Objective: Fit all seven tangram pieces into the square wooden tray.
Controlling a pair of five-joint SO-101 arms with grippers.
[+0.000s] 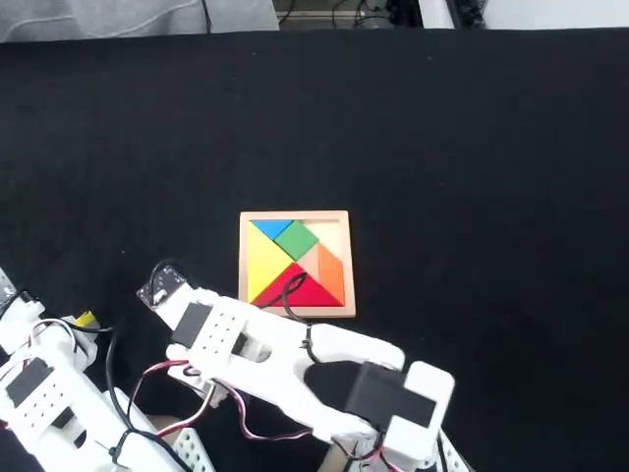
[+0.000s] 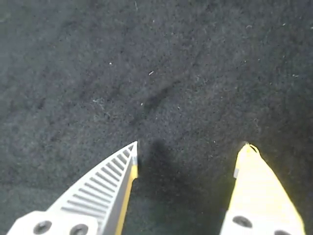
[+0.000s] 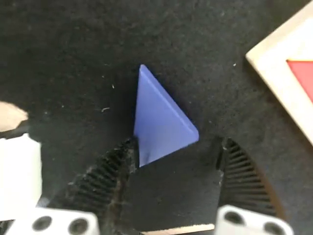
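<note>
Your right gripper point(image 3: 178, 146) straddles blue triangle point(image 3: 159, 120) beside tray point(image 3: 271, 56) — jaws wide, nothing gripped, lined up for pickup. Left gripper point(image 2: 190, 147) over bare cloth point(image 2: 146, 63), out of way — jaws apart, empty.

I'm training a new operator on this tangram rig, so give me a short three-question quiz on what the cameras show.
1. True or false: the violet-blue triangle by the right tool lies inside the wooden tray.
2. Multiple choice: what is between the fingertips of the left tool? A) a green piece; B) bare black cloth; C) the tray's corner.
3. Fill in: the right tool stands ____ (open or shut).
Key: 1 false, it lies on the cloth beside the tray; 2 B; 3 open.
</note>
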